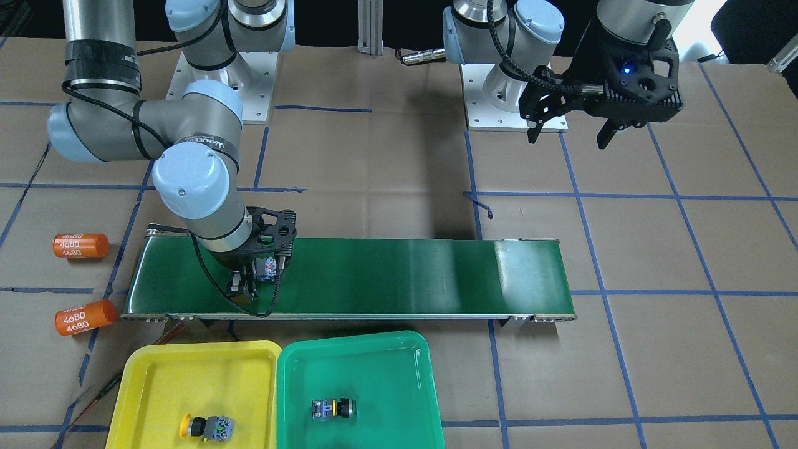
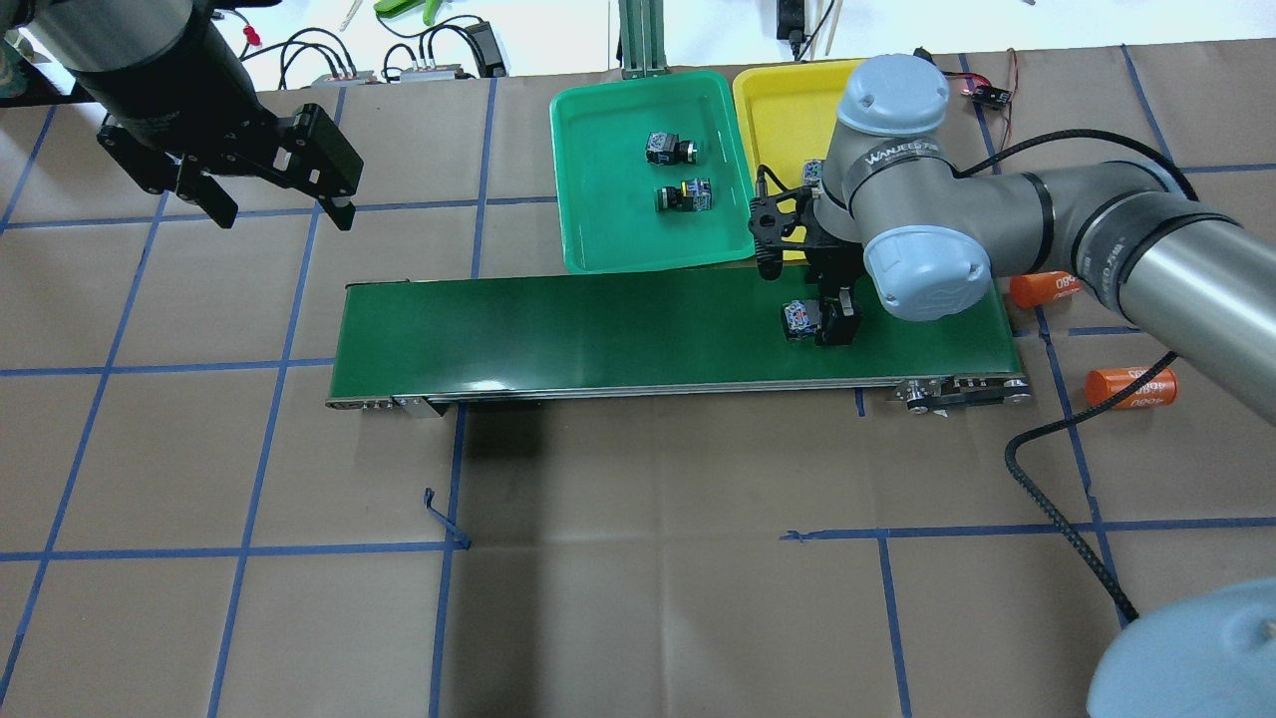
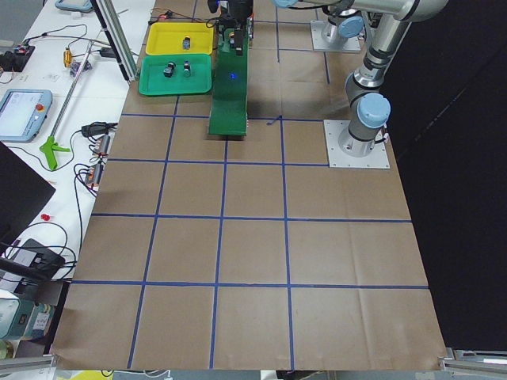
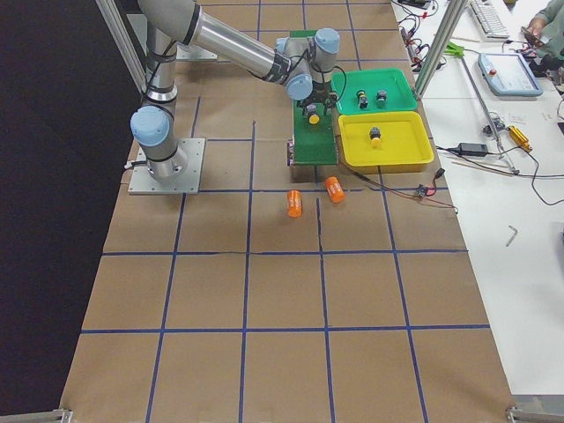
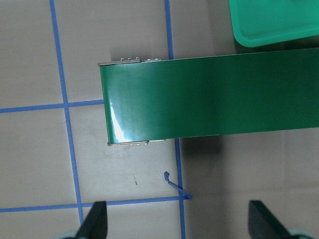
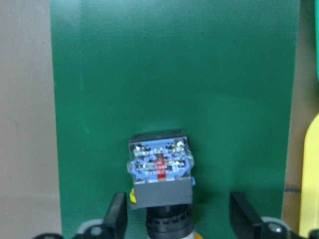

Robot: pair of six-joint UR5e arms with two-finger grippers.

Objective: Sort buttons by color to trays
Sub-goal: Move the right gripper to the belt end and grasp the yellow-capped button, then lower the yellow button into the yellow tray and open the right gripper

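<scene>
belt [image 1: 399, 274]: long, dark green, across table middle | cylinders: 2, orange, printed 4680 [image 1: 80, 245] [image 1: 85, 317], lying on paper just off 1 belt end, apart | table [image 2: 638, 618]: brown paper, blue tape grid | tape scrap [image 2: 446, 523]: loose, curled, near other belt end | side bench [image 3: 71, 87]: cables, grey pendant [image 3: 22, 113]

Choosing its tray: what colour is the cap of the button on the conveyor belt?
Yellow; the cap of the button shows best in the exterior right view.

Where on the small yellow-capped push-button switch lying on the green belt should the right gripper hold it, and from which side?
Grip the yellow-capped button from above, on the flat sides of its grey square body: it lies on its side, and the open right gripper straddles it.
</scene>
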